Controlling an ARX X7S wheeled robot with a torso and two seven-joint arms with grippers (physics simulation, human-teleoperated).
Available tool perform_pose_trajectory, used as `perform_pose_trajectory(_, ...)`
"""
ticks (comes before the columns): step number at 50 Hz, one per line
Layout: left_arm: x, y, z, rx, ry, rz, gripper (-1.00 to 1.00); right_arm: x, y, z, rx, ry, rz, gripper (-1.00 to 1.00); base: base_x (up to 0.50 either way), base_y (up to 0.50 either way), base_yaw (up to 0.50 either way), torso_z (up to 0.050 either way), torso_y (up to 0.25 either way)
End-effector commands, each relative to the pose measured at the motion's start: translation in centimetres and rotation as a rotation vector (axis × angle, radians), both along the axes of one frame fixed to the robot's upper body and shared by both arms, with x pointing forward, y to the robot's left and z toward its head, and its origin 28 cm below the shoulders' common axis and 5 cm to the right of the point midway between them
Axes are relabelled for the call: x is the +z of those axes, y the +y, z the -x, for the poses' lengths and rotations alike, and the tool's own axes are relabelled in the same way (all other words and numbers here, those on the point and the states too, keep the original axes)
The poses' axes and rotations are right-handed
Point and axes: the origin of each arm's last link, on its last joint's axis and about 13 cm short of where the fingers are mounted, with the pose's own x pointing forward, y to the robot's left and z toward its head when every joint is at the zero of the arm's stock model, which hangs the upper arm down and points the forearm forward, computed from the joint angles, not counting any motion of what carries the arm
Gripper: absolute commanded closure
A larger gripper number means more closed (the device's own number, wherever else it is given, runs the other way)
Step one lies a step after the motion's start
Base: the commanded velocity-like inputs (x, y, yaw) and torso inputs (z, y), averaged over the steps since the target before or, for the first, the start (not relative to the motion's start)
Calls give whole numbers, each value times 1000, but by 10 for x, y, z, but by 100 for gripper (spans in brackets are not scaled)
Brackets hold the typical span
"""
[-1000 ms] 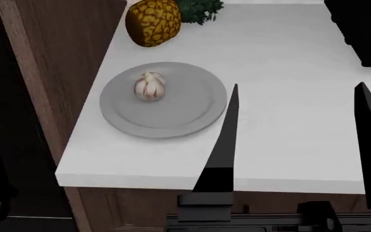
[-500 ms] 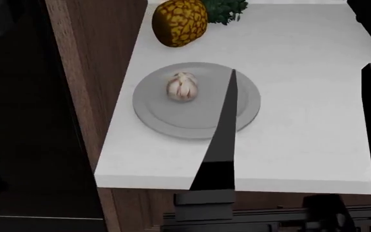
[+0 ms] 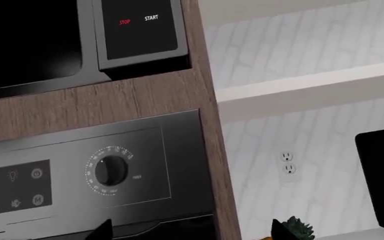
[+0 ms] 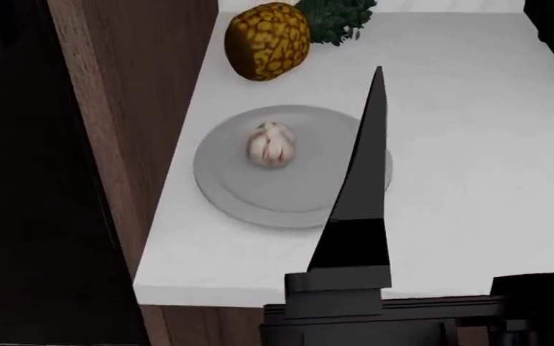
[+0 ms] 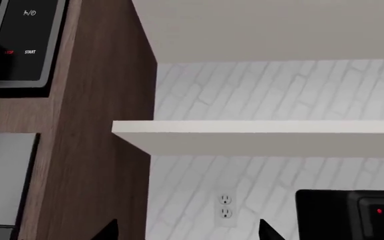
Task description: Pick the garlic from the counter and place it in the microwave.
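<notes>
Nearest in the head view: a black pointed finger [image 4: 359, 209] of a gripper, raised over the broad off-white stone-like counter [image 4: 469, 166], nothing held. Cannot tell which arm from this view; other finger out of frame, so spread unreadable. Likely in a reach already begun.

Beyond, resting on a round grey plate [image 4: 257, 202]: the small whitish garlic bulb with pinkish streaks [image 4: 271, 145], untouched.

Farther back: a yellow-brown pineapple [image 4: 267, 40].

Highest, in the left wrist view: the dark microwave panel with STOP and START labels [image 3: 137, 27].

Matt off-white stone counter [image 4: 450, 130], brown wood-grain cabinet side [image 4: 113, 108], smooth grey plate [image 4: 248, 198]
</notes>
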Motion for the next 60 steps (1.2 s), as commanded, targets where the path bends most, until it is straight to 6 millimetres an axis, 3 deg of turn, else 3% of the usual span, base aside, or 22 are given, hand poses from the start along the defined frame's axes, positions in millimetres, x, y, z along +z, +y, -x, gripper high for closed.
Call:
perform_pose_trajectory(1, 2, 2, 0, 14, -6, 5, -100, 3, -1, 1, -2, -6, -6, -100, 285, 0, 0, 0, 0)
perform_pose_trajectory(39, 4, 1, 0, 18, -16, 8, -100, 6, 2, 1, 21, -12, -15, -100, 134, 82, 0, 0, 0)
perform_pose_trajectory(46, 5, 1, 0, 22, -20, 5, -100, 12, 9, 4, 79, 100, -20, -100, 105, 0, 0, 0, 2)
perform_pose_trajectory(56, 4, 1, 0, 21, -8, 2, -100, 48, 3, -51, 64, 255, 94, -100, 0, 0, 0, 0, 0)
perform_pose_trajectory(60, 5, 0, 0, 23, -8, 1, -100, 54, 3, -73, 100, 341, 157, -100, 0, 0, 0, 0, 0)
